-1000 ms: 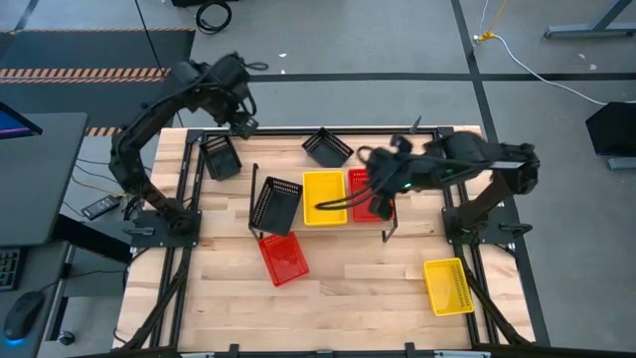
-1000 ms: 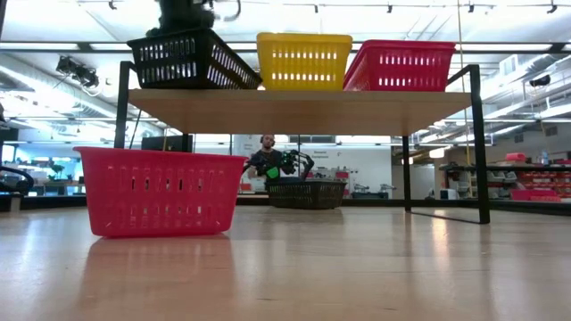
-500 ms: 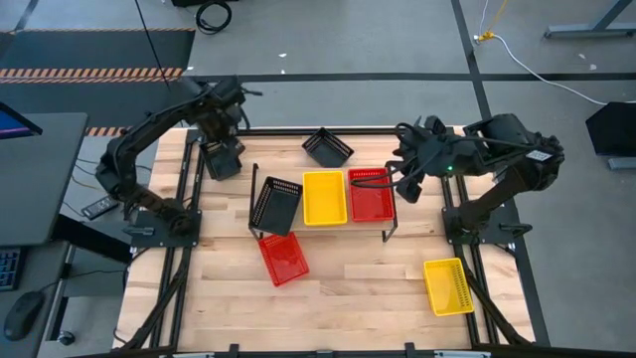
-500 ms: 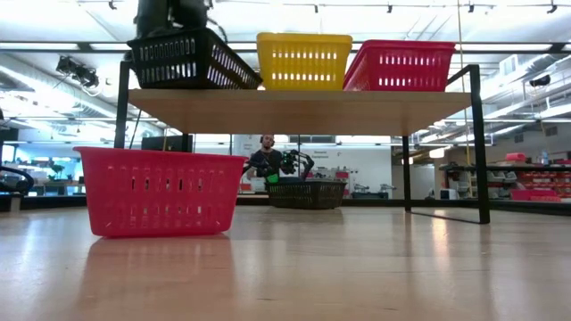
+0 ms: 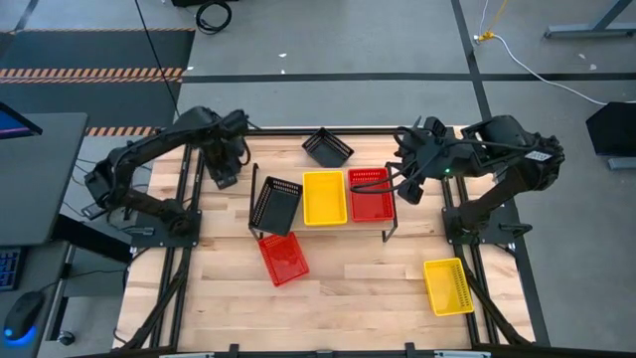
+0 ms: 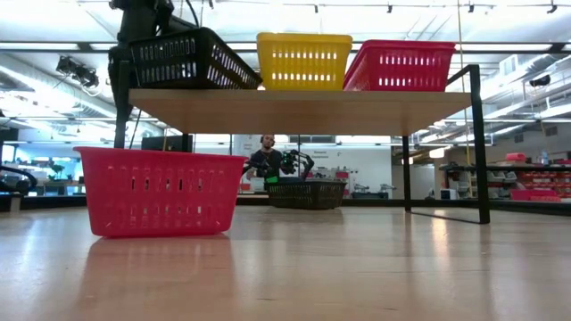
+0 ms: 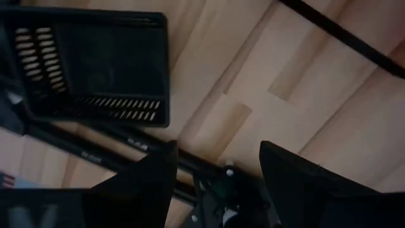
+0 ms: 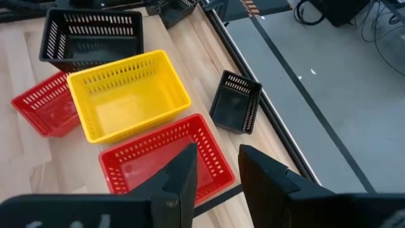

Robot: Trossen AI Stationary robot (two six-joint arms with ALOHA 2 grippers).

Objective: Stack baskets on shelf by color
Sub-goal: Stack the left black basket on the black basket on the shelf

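On the shelf [image 5: 388, 227] a black basket [image 5: 275, 204] sits tilted at the left end, with a yellow basket [image 5: 324, 197] in the middle and a red basket [image 5: 371, 194] at the right. Another black basket [image 7: 95, 69] lies on the table at the far left. My left gripper [image 5: 225, 159] hangs above it, open and pointing down, its fingers beside the basket with nothing between them. My right gripper [image 5: 409, 185] is open and empty, just right of the shelf and above the red basket's edge [image 8: 209, 136]. Loose on the table are a red basket [image 5: 283, 257], a yellow basket [image 5: 448, 285] and a black basket [image 5: 328, 147].
The table's black frame rail [image 7: 126, 142] runs under my left gripper, next to the far-left basket. In the low view a red basket [image 6: 161, 192] stands in front of the shelf's left leg [image 6: 120, 107]. Bare wood lies along the near edge [image 5: 358, 298].
My left gripper has come down toward the black basket at the table's far left, rolling as it sank. My right gripper has drawn back from over the red basket on the shelf toward the table's right edge, then kept still. No basket has moved.
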